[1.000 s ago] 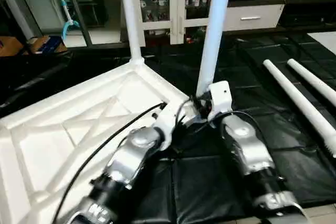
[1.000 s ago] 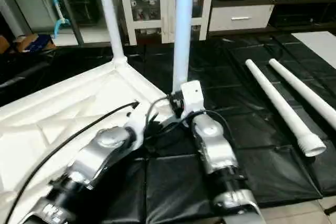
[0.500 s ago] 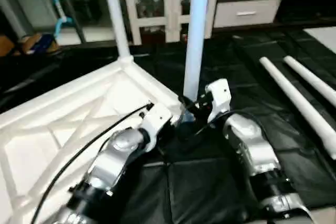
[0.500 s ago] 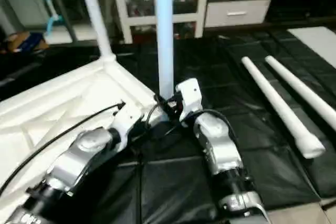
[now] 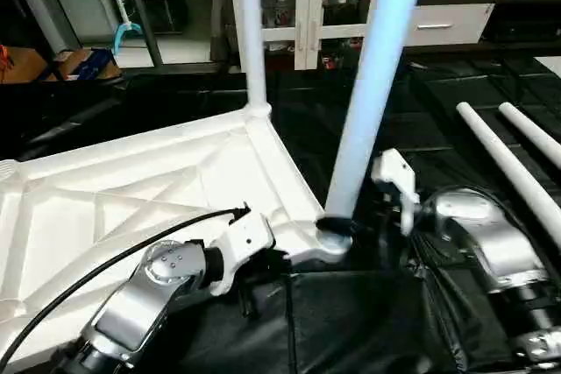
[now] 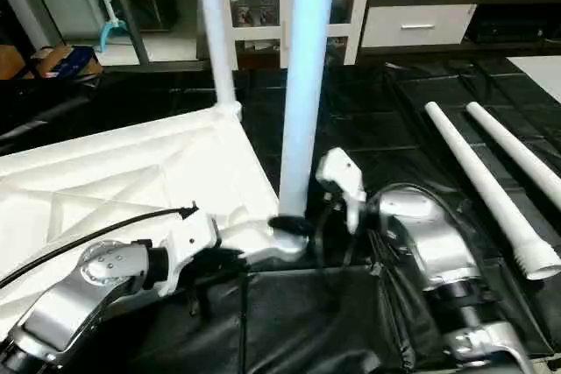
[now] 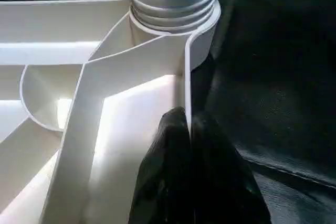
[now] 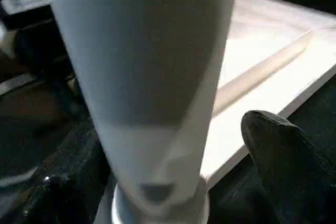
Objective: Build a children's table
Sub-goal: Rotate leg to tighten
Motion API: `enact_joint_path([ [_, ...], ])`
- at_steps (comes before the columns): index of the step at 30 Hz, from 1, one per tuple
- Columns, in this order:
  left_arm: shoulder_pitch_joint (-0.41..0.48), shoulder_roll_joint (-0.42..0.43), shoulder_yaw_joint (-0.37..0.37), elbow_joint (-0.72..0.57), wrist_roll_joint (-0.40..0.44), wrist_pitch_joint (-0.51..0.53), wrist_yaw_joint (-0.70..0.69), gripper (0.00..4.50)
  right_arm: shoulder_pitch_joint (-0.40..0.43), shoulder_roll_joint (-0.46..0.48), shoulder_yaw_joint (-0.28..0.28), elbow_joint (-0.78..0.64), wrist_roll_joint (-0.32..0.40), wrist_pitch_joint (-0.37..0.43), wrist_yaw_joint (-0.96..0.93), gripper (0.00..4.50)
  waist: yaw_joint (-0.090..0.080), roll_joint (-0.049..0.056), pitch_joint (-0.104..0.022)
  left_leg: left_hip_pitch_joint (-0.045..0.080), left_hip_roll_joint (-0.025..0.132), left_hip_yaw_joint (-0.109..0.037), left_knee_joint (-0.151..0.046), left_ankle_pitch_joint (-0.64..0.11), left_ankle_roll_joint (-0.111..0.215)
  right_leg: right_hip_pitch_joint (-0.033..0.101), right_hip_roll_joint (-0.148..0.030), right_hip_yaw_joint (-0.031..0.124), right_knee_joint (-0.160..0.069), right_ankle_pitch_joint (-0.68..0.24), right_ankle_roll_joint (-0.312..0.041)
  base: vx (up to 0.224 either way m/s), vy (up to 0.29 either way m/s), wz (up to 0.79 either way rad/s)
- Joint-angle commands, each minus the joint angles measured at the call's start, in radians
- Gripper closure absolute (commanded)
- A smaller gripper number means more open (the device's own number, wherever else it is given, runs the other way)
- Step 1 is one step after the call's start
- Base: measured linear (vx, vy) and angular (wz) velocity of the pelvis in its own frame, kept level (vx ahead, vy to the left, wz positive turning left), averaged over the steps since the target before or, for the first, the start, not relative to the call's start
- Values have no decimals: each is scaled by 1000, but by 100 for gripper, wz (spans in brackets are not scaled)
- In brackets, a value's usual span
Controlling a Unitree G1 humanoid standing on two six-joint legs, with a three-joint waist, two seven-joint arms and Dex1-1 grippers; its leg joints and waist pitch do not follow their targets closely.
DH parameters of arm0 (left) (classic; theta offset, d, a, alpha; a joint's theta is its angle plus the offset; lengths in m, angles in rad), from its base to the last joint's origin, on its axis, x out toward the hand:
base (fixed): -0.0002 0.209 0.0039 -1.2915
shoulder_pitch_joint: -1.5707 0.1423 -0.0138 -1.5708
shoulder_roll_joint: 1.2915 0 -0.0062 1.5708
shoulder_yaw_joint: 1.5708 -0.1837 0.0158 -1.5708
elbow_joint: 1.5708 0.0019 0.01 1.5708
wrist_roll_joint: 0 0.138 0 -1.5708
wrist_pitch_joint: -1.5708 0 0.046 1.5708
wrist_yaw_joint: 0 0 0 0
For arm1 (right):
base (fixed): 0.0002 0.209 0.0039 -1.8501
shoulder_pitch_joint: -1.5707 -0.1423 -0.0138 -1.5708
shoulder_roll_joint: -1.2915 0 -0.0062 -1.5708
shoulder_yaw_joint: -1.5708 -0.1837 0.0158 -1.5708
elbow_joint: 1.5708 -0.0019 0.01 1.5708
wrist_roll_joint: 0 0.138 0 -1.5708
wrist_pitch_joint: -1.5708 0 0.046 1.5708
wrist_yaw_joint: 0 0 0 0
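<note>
The children's table top (image 5: pixel 149 190) lies upside down on the black mat, X-ribs up. One white leg (image 5: pixel 250 32) stands in the far corner. A second leg (image 5: pixel 372 85) stands upright in the near corner socket (image 5: pixel 333 238), its threads (image 7: pixel 173 11) showing above the socket. My left gripper (image 7: pixel 188 129) is shut on the top's thin rim wall just beside that socket. My right gripper (image 6: pixel 320 227) is at the foot of the near leg, open, one black finger (image 8: pixel 283 166) standing clear of the leg. Two loose legs (image 5: pixel 508 164) (image 5: pixel 536 136) lie on the mat to the right.
A white glass-door cabinet (image 5: pixel 298 6) and a white drawer unit (image 5: pixel 451 19) stand along the back. A cardboard box (image 5: pixel 83 63) and a blue-handled tool (image 5: pixel 118 6) are at the back left. Black mat (image 5: pixel 351 321) covers the floor in front of me.
My right gripper has opened beside the near leg, which stays upright in its socket. The left gripper keeps its hold on the rim. The camera has shifted.
</note>
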Motion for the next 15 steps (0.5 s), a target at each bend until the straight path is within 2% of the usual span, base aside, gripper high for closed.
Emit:
enact_joint_path([
  [1,7,7,-24,-6,-7,10,-24,450,12,-10,23,-38,11,13,39,74,0,-20,-50,12,62,-30,-79,-236,59,38,-54,43,-63,-298,-213,0,0,0],
  [2,6,4,-24,-9,-7,13,-26,450,17,-12,31,-37,1,9,47,92,1,-23,-51,12,63,-29,-78,-231,61,37,-55,44,-63,-298,-212,0,0,0],
  [4,5,1,-26,-10,-6,17,-30,450,10,-4,49,-5,-38,-23,22,92,3,-22,-52,11,62,-30,-77,-211,63,37,-54,43,-61,-291,-214,0,0,0],
  [8,8,4,-29,-15,-8,20,-33,450,3,15,49,-8,-23,0,13,132,3,-21,-54,10,62,-31,-76,-200,65,37,-53,42,-59,-282,-216,0,0,0],
  [11,9,6,-30,-18,-10,22,-33,450,3,18,48,-15,-13,18,22,139,4,-21,-57,11,62,-30,-73,-174,76,39,-52,42,-54,-236,-227,0,0,0],
  [12,9,6,-30,-19,-10,22,-33,450,3,18,48,-16,-12,20,24,159,5,-21,-58,11,62,-30,-72,-163,81,39,-52,42,-52,-218,-232,0,0,0],
  [15,11,9,-28,-22,-11,25,-35,450,0,14,48,-12,-19,19,28,179,6,-21,-56,10,62,-30,-73,-168,83,40,-53,41,-53,-232,-233,0,0,0],
])
